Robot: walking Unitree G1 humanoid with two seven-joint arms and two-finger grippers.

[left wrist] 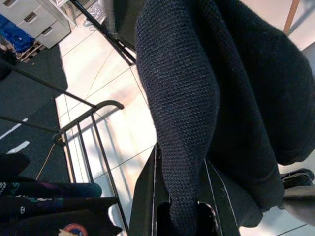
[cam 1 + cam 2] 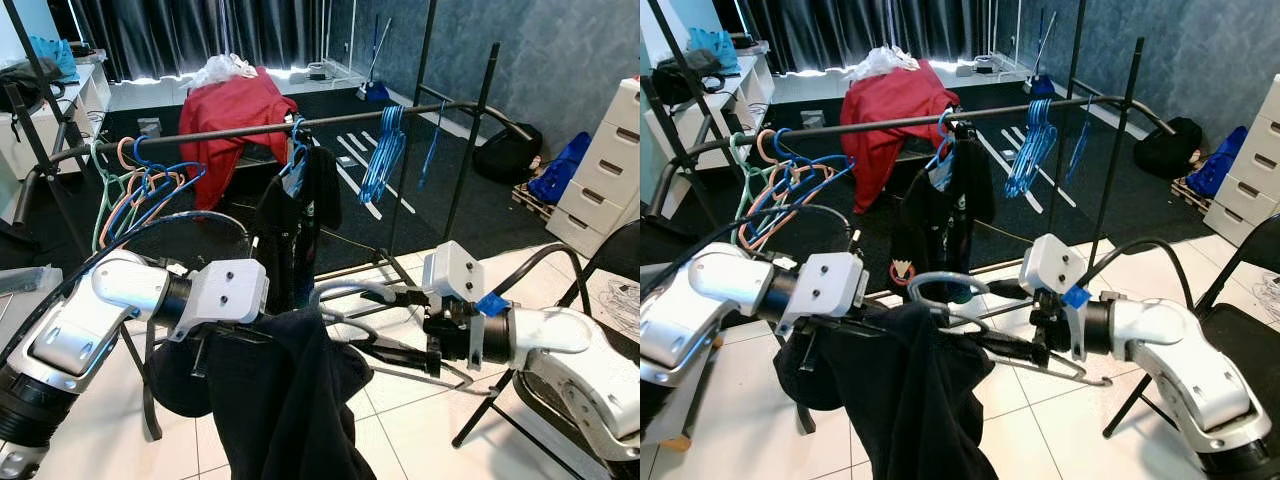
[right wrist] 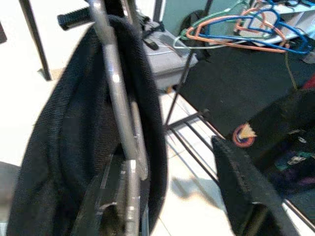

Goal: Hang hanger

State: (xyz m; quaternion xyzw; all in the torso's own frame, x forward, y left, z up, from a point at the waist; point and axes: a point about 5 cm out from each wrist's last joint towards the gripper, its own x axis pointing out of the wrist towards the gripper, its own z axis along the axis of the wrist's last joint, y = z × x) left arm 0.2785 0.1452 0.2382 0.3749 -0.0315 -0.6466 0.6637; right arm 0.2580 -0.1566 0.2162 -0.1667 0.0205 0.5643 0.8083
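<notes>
So, holding a silver hanger (image 2: 940, 290) with a dark knit garment (image 2: 910, 400) draped over it, out in front of the clothes rail (image 2: 890, 124) and well below the bar. Left gripper (image 1: 184, 206) pinching the dark knit between its two black fingers, fabric bunched up and spilling over both of them in the left wrist view. Right gripper (image 2: 1015, 350) reaching in from the other side, one finger pressed against the hanger's metal wire with cloth wrapped around it, the other finger (image 3: 246, 191) standing apart with a wide gap, so not really clamping, looking open. Hook of the hanger curving up between the two arms, not touching the rail.

Already hanging on the rail: a bunch of colourful empty hangers (image 2: 140, 190) at the robot's left, a black shirt (image 2: 300, 215) on a blue hanger near the middle, a cluster of blue hangers (image 2: 383, 150) further right. Sitting behind the rail, a red garment (image 2: 235, 125) piled on something. Also showing at the robot's right, a white drawer unit (image 2: 605, 165) and a black folding chair (image 2: 590, 290) on the white tile floor (image 2: 420, 420).
</notes>
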